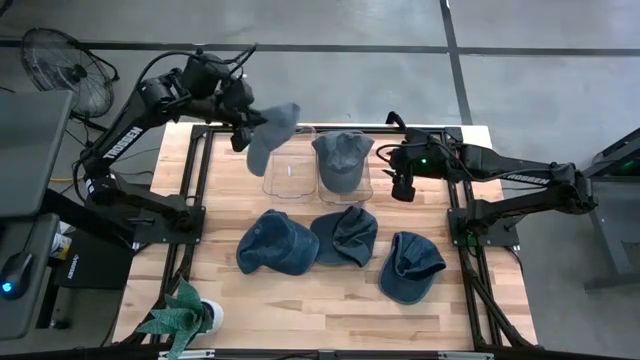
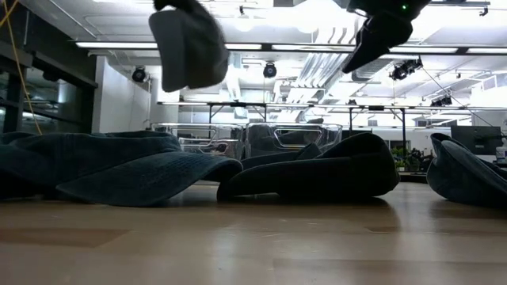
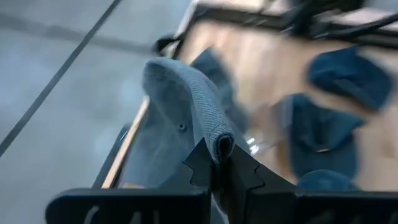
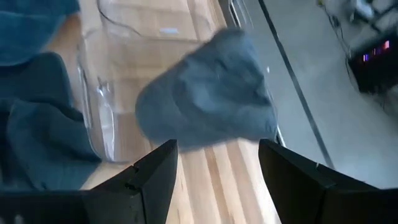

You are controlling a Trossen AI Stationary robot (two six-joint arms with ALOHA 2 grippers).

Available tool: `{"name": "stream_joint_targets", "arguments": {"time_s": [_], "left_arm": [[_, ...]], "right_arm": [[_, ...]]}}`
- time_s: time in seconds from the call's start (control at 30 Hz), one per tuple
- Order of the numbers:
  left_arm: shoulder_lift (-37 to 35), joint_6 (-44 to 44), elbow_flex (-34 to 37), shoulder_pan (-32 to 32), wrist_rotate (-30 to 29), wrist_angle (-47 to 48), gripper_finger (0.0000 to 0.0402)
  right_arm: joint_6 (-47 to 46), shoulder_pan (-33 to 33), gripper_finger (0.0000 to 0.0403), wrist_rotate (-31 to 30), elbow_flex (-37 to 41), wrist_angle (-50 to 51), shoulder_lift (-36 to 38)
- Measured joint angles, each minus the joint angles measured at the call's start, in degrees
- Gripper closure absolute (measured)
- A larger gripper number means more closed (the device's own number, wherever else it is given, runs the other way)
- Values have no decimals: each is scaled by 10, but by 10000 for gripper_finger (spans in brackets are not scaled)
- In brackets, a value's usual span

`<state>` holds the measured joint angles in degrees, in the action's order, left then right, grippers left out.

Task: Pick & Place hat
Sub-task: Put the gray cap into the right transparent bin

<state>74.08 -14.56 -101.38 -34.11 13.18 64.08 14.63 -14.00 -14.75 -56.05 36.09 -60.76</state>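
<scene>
Grey concrete floor surrounds the wooden table point(image 1: 300, 300), where two clear plastic bins stand side by side near the far edge. The left gripper point(image 1: 243, 133) is clamped tight on a grey hat point(image 1: 273, 133), pinching a fold of its fabric between the fingers point(image 3: 219, 167), and carries it in the air over the left bin point(image 1: 288, 172). In the low view the hat hangs well above the table. The right bin point(image 1: 345, 185) already has another grey hat point(image 1: 341, 158) resting across it, and the right gripper point(image 1: 402, 186) waits just beside that bin with its fingers partly open and nothing between them. Three dark blue hats lie on the table nearer the front: one on the left point(image 1: 277, 243), one in the middle point(image 1: 345, 235), one on the right point(image 1: 411, 266).

The step in hand looks like lowering the held hat into the left bin. To do it well, the left arm should centre the dangling crown over the bin's opening, descend until the cloth settles inside the walls, and only then let go; releasing high risks the limp hat draping over the rim
</scene>
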Motion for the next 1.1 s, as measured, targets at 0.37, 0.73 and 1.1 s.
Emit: {"name": "stream_joint_targets", "arguments": {"time_s": [0.37, 0.73, 1.1], "left_arm": [[11, -47, 0, 0, 226, -114, 394], [73, -82, 0, 0, 362, -131, 394], [127, -92, 0, 22, 450, -195, 394]], "right_arm": [[60, -10, 182, 101, 0, -121, 0], [107, -77, 182, 275, 0, -251, 0], [66, -177, 182, 467, 0, -332, 0]]}}
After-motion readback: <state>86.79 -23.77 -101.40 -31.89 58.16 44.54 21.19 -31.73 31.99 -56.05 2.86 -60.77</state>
